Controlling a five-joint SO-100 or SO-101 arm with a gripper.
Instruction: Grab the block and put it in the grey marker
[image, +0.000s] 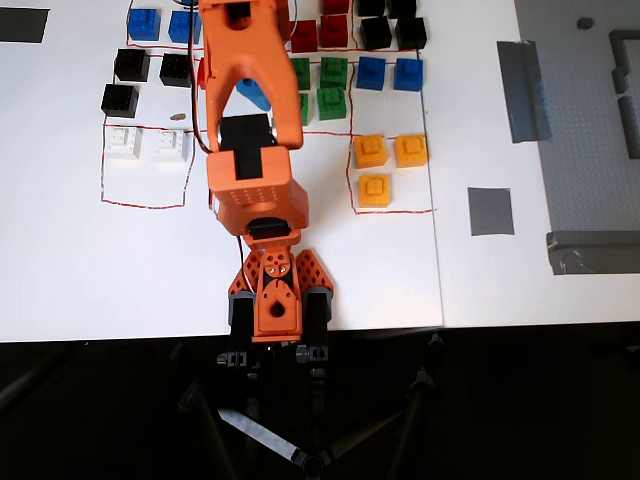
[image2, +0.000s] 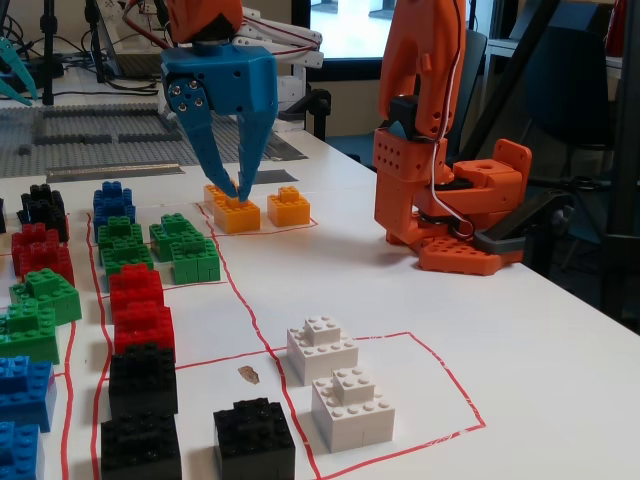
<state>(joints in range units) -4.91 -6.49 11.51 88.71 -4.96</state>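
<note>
Two white blocks (image: 122, 143) (image: 172, 146) sit side by side inside a red-outlined box at the left in the overhead view. The fixed view has them at the front (image2: 322, 348) (image2: 352, 405). The grey marker (image: 490, 211) is a flat square patch at the right of the overhead view, and I can make it out in the fixed view. My blue gripper (image2: 238, 190) hangs point-down above the table between the green and white bricks, a little behind the white blocks. Its fingertips meet with nothing held. From overhead the arm hides most of the gripper (image: 257, 97).
Groups of bricks cover the table: yellow (image: 385, 165), green (image2: 185, 250), red (image2: 140, 300), black (image2: 250, 435) and blue (image: 390, 73). The orange arm base (image: 275, 300) stands at the table's near edge. A grey tape strip (image: 522, 90) and a grey baseplate (image: 590, 120) lie beyond the marker.
</note>
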